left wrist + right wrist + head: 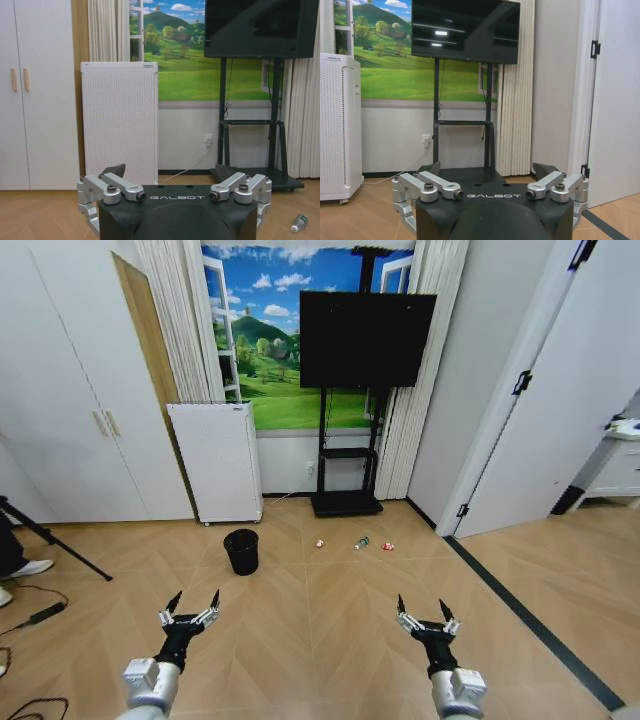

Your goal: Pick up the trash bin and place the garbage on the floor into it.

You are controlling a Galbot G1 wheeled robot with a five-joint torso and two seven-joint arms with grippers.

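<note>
The trash bin (241,551), small, black and round, stands upright on the floor (320,620) ahead of me and a little to the left. Three small pieces of garbage lie to its right: a red-and-white scrap (320,543), a small bottle (361,542) and a red item (387,546). The bottle (298,222) also lies at the edge of the left wrist view. My left gripper (195,598) is held low, open and empty, well short of the bin. Off to the right, my right gripper (421,606) is likewise open and holds nothing.
A tall white perforated appliance (218,462) stands against the wall behind the bin. A black TV on a stand (362,340) is behind the garbage. A tripod leg (60,545) and cables (40,615) lie at the left. A dark strip (520,615) runs along the right.
</note>
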